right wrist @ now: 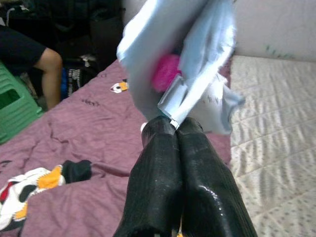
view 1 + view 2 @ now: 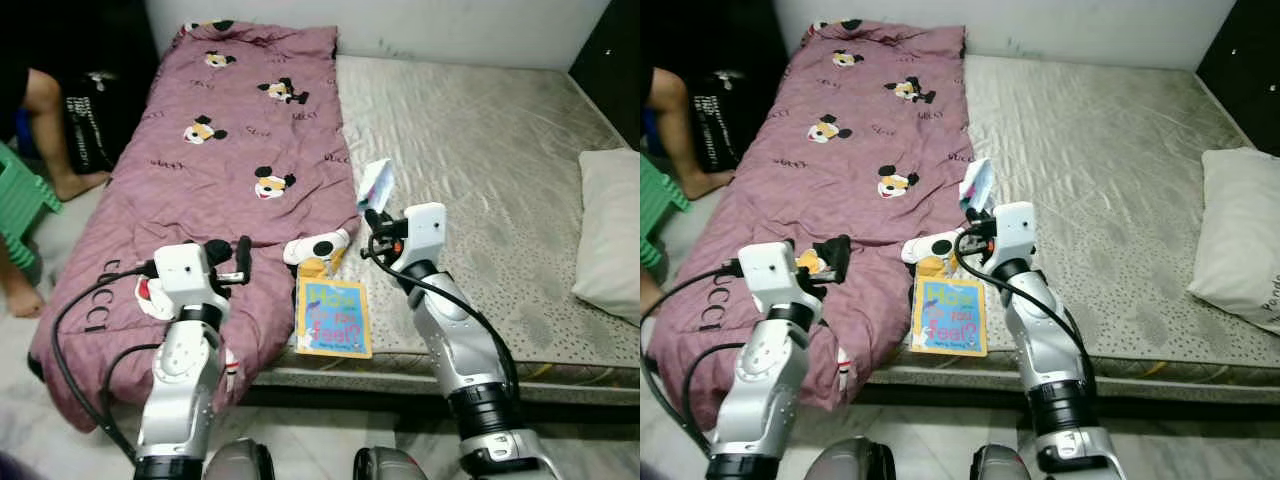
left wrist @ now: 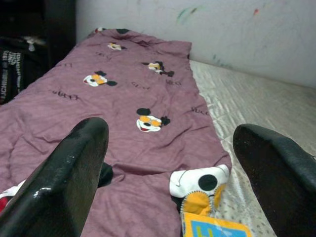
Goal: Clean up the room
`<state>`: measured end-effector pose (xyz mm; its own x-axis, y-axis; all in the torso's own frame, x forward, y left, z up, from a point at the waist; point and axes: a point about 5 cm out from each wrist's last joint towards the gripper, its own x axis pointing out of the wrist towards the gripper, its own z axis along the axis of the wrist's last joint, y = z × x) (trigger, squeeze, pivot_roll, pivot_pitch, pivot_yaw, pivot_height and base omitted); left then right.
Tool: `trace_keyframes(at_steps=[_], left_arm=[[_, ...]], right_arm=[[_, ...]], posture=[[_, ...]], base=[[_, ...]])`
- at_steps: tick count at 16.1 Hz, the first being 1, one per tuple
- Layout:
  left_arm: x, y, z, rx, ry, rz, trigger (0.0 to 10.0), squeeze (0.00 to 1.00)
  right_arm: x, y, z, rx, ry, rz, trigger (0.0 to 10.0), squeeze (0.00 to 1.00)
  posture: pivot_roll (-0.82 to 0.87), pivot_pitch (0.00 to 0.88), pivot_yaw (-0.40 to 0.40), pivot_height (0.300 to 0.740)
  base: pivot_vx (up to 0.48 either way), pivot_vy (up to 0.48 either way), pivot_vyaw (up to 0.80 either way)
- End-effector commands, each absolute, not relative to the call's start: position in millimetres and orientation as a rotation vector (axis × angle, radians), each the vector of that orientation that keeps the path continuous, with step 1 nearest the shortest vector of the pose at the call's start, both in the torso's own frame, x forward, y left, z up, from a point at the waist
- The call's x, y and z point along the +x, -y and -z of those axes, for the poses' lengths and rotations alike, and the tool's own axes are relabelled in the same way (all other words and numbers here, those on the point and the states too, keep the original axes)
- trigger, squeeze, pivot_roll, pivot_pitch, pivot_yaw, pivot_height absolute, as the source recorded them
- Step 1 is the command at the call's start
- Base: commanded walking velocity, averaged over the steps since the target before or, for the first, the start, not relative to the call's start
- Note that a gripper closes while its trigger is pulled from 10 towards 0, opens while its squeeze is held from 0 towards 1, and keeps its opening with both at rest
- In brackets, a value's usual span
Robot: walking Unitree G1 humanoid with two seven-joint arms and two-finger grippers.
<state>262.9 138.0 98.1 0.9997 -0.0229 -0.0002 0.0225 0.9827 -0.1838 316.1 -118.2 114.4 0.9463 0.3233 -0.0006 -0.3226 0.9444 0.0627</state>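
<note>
Right pincer [image 2: 374, 222] is clamped on a pale blue wrapper [image 2: 377, 186], held up over the mattress [image 2: 480, 150] beside the purple blanket [image 2: 240, 140]. Left pincer [image 2: 242, 258] hangs wide open over the blanket, near a book [image 2: 333, 317] at the bed edge.

A bed [image 2: 470, 150] carries a mauve blanket [image 2: 230, 130] over one half. Beside the blanket lies a yellow book [image 2: 333, 317]. A white pillow [image 2: 612, 230] rests far from it.

Even indoor light, sharp head views; wrist views soft, near claws blurred.
</note>
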Motion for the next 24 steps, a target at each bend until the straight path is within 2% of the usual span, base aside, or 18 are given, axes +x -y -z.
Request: trace_keyframes(at_steps=[1,9,14,24], left_arm=[[262.7,-137.6,-96.7,-0.192,-0.008,0.024,10.0,0.00],[263.1,-137.0,-96.6,-0.193,-0.007,0.019,10.0,0.00],[261.7,-134.9,-100.4,-0.205,0.025,0.050,10.0,0.00],[261.1,-133.6,-101.5,-0.207,0.033,0.085,10.0,0.00]], right_arm=[[318.6,119.8,-118.4,0.065,0.003,-0.321,10.0,0.00],[319.0,118.4,-118.9,0.050,0.005,-0.334,10.0,0.00],[317.0,118.6,-117.2,0.042,0.001,-0.339,10.0,0.00],[317.5,118.0,-117.2,0.043,0.005,-0.336,10.0,0.00]], posture=[[-0.01,0.045,-0.021,0.740],[-0.02,0.042,-0.022,0.740],[-0.02,0.045,-0.021,0.740],[-0.02,0.043,-0.017,0.740]], base=[[0.000,0.480,0.00],[0.000,0.480,0.00],[0.000,0.000,0.00],[0.331,0.000,0.00]])
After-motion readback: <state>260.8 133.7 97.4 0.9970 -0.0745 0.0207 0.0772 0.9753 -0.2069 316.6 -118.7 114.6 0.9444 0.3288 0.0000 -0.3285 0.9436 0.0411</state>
